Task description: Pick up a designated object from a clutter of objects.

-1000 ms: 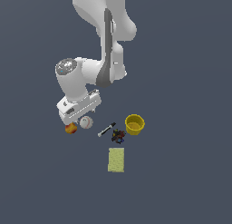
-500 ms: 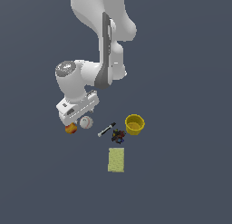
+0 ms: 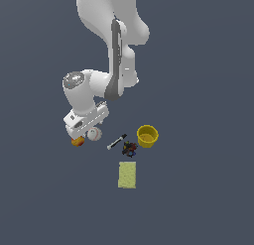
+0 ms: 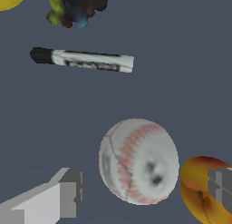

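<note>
A: Starting at the exterior view's left: orange-red ball (image 3: 77,141) on the dark surface (image 3: 198,189), tucked under the white arm's (image 3: 106,50) wrist, just beside the baseball (image 3: 94,134) on its left.

B: Pincer (image 3: 85,135) low over that pair, spread apart. In the wrist view, one finger (image 4: 68,191) off one side of the baseball (image 4: 138,161), the other fingertip (image 4: 220,184) across the orange-red ball (image 4: 204,189). Nothing clamped.

A: Baseball itself: white, red stitching showing, resting on the surface between the two fingers, touching neither as far as can be told. Slight gap between it and the orange-red ball in the wrist view.

B: Moving rightward from the baseball: black-white marker (image 3: 117,142) lying flat, slanted, near but apart. Clear of the baseball in the wrist view too (image 4: 81,60).

A: Next right of the marker, dark multicoloured toy (image 3: 129,149), just beside the marker's end. Seen partly at the wrist view's edge (image 4: 74,7).

B: Further right of the baseball, yellow cup (image 3: 147,136), upright, mouth open upward, close to the toy.

A: Pale yellow-green sponge (image 3: 127,174) flat on the surface, nearer the camera than the toy, well apart from the baseball.
</note>
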